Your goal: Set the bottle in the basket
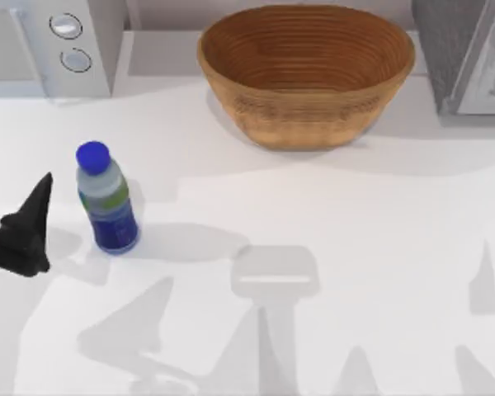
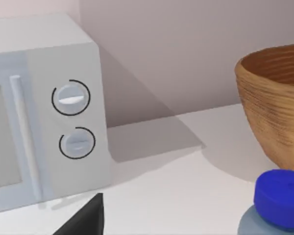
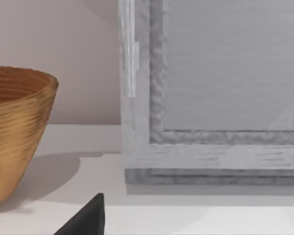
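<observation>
Black finger [image 2: 85, 220] of my left gripper [image 1: 25, 235]: low at table's left edge, just beside bottle, not touching; can't tell if open or closed
Small clear plastic bottle w/ blue cap [image 1: 106, 198]: upright on white table [image 1: 330, 247], left side
Large oval tan woven basket [image 1: 305, 74]: rear centre, well apart from bottle

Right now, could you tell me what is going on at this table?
The left gripper sits at the table's left edge, just left of the small clear plastic bottle with the blue cap, not touching it. The bottle stands upright on the white table, well apart from the large tan woven basket at the back, which holds nothing yet. A white microwave stands at the back left.
</observation>
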Robot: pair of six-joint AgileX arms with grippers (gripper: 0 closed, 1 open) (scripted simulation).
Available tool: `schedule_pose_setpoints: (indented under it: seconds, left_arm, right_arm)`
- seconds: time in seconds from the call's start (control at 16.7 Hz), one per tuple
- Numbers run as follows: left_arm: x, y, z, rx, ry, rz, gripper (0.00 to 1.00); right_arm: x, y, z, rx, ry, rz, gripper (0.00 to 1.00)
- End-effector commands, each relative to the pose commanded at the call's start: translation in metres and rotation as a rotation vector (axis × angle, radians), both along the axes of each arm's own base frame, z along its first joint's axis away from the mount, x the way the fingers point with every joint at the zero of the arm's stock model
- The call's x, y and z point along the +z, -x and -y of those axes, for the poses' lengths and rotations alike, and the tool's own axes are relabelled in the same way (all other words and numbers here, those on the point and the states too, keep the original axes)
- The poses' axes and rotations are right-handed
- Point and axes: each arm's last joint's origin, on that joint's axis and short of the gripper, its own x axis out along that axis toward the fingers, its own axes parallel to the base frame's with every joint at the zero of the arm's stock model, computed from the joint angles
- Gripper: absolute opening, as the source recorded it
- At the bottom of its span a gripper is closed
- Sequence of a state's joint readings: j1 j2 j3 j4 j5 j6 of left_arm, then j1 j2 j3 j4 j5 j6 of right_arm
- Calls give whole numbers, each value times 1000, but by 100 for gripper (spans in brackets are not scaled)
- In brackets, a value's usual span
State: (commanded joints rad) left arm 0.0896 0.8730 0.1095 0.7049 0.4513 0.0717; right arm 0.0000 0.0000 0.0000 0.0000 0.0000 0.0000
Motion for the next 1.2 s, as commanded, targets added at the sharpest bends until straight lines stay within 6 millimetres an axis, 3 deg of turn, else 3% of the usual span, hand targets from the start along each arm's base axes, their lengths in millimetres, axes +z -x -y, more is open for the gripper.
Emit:
schedule_pose_setpoints:
  seconds: [0.36, 0.72, 0.9, 1.2]
  left_arm:
    - [-46, -45, -11, -227, -6, -64, 100]
    - [-99, -60, -19, -399, 2, -82, 100]
    - [-111, -61, -20, -441, 0, -73, 100]
    - [-112, -61, -20, -447, 0, -72, 100]
  right_arm:
    - [0, 0, 0, 0, 0, 0, 100]
    - [0, 0, 0, 0, 0, 0, 100]
    - [0, 0, 0, 0, 0, 0, 100]
    - [0, 0, 0, 0, 0, 0, 100]
